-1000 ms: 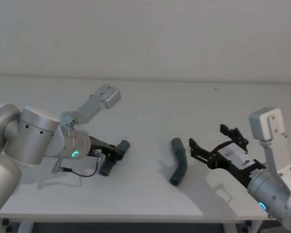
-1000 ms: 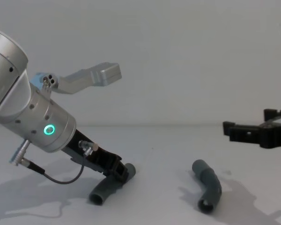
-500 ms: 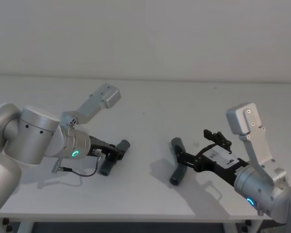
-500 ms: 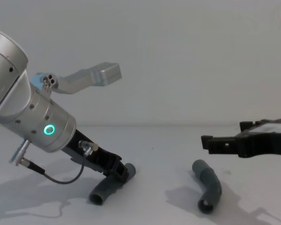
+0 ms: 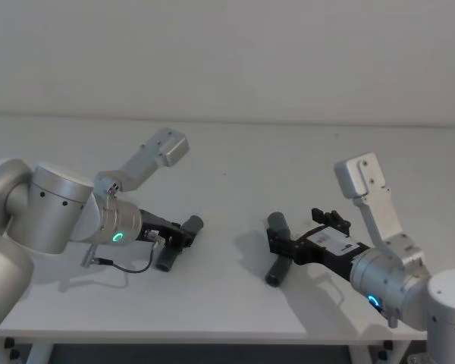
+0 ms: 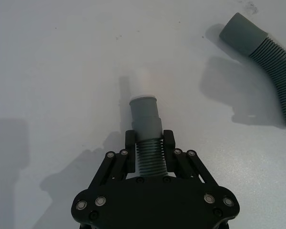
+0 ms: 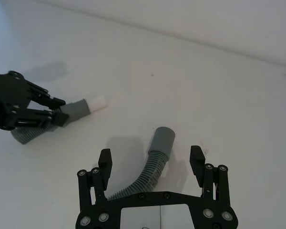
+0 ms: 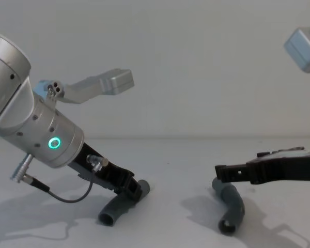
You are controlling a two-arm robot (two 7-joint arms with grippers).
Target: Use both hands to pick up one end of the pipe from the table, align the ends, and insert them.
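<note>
Two dark grey pipe pieces lie on the pale table (image 5: 235, 159). My left gripper (image 5: 183, 235) (image 6: 150, 152) (image 8: 130, 190) is low on the table and shut on the ribbed body of the left pipe piece (image 5: 169, 256) (image 6: 148, 155), just behind its cuff (image 6: 144, 114), which has a short white tip. The right pipe piece (image 5: 279, 250) (image 8: 232, 204) (image 7: 155, 167) lies bent, its smooth cuff (image 7: 162, 139) pointing away from me. My right gripper (image 5: 294, 231) (image 7: 151, 156) (image 8: 237, 168) is open and hovers low over this piece, one finger on each side, not touching it.
A thin black cable (image 5: 125, 269) loops from the left wrist to the gripper. The table's front edge (image 5: 212, 334) runs close below both arms. A plain wall stands behind. Bare table lies between the two pieces and farther back.
My right gripper has moved left and down to the right pipe piece and now straddles it, still open. The left gripper and its piece have not moved.
</note>
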